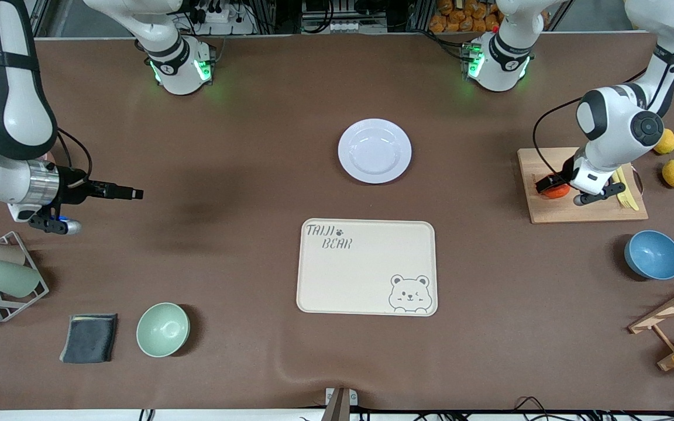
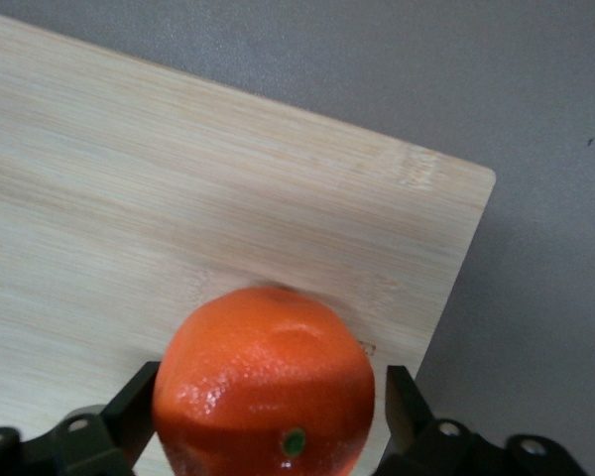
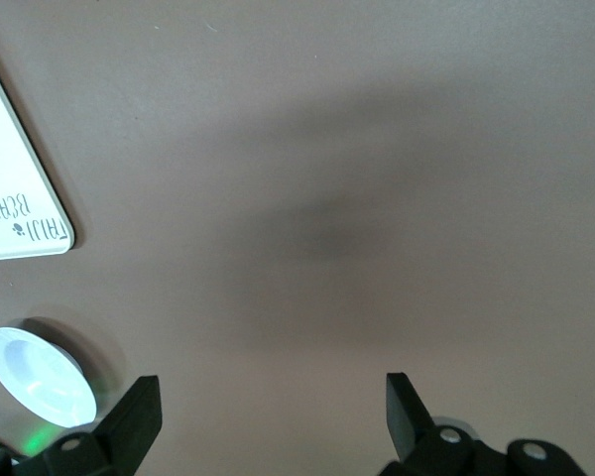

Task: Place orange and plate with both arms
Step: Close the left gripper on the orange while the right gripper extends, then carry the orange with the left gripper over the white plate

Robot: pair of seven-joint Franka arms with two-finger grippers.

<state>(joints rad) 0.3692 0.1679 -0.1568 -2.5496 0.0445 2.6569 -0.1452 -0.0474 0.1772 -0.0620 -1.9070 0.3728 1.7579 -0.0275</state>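
White jointed arms point(image 1: 606, 126), black bands, seemingly black cables

A robotics lab staged as a kitchen: two white arms point(image 1: 618, 126) bolted at the desk's point(image 1: 255, 146) twelve o'clock edge glow with green status lights, and cables and power strips run along the rail there. Bowls, a bear tray point(image 1: 366, 268) and a cutting board point(image 1: 583, 204) serve as props.

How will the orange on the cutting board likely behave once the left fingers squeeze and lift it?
The orange is round, so it would probably roll on the flat cutting board if nudged off-centre. Its dimpled skin should give the fingers fair friction. The left gripper straddles its widest part, so it probably won't squirt out.
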